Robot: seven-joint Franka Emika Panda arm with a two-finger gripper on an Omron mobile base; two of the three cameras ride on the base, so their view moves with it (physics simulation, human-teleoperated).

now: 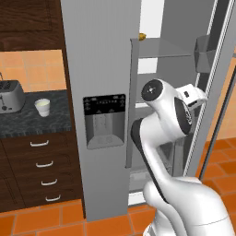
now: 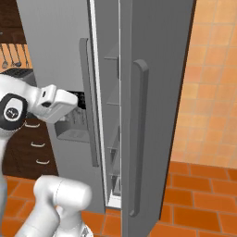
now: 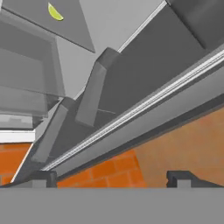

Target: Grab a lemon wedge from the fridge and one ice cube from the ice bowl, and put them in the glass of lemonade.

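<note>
You are seeing the tool (image 3: pixel 111 177) spread wide, pinching nothing, beside the fridge (image 1: pixel 101 69) with its right door standing open. The lemon wedge (image 3: pixel 55 12) is lying on a shelf inside the fridge.

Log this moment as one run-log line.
phase: reaching into open grey steel fridge | gripper: open, empty | yellow-green lemon wedge: on shelf, not grasped | whitish lemonade cup: on dark counter

Rendered scene, flat even light, no clear source. Fridge (image 1: pixel 99 69) steel reads matte grey, no glare; interior back panel brightest white. Soft shading under shelves, faint shadow beneath arm. Low resolution throughout; edges slightly soft and jagged. Hand view tilted, dimmer, dark door parts; yellow sliver at top possibly lemon wedge (image 3: pixel 54 12), too small to confirm.
</note>
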